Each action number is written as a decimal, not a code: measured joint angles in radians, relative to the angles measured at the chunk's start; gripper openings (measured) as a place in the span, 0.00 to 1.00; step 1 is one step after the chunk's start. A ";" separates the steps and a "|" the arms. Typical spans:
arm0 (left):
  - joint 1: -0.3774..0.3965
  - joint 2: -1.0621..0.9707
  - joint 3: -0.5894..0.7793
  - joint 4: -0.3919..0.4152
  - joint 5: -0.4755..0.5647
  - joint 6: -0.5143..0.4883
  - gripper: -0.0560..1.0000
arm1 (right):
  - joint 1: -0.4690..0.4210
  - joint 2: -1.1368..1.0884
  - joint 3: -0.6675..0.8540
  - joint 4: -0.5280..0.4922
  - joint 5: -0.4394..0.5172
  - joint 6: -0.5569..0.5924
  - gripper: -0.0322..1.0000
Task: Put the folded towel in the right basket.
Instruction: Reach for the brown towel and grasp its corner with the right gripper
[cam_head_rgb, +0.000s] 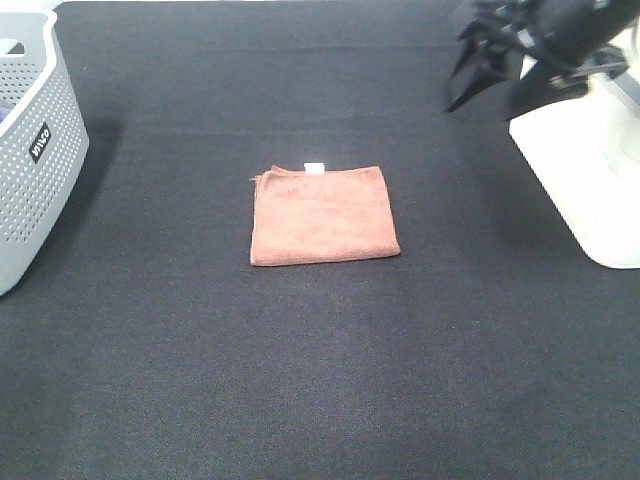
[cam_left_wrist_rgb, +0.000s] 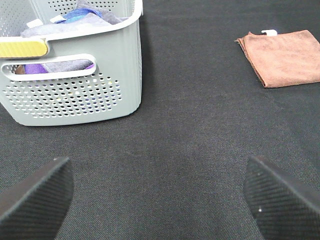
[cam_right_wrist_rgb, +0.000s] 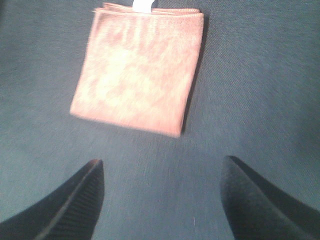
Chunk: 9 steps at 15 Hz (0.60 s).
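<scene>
So, reach step: right gripper is partly open, empty, near the far-right corner; next, drop onto the towel and pinch.

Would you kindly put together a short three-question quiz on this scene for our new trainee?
1. True or false: the folded towel already lies in the right basket.
2. The grey basket holds: A) nothing, B) fabric items, C) bottles.
3. Fill in: the right hand is empty and ___.
Key: 1 false; 2 B; 3 partly open.
</scene>
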 joint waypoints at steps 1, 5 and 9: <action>0.000 0.000 0.000 0.000 0.000 0.000 0.88 | 0.004 0.077 -0.042 0.002 0.005 0.006 0.64; 0.000 0.000 0.000 0.000 0.000 0.000 0.88 | 0.004 0.255 -0.144 0.039 0.034 0.007 0.64; 0.000 0.000 0.000 0.000 0.000 0.000 0.88 | 0.004 0.454 -0.243 0.105 0.035 -0.025 0.64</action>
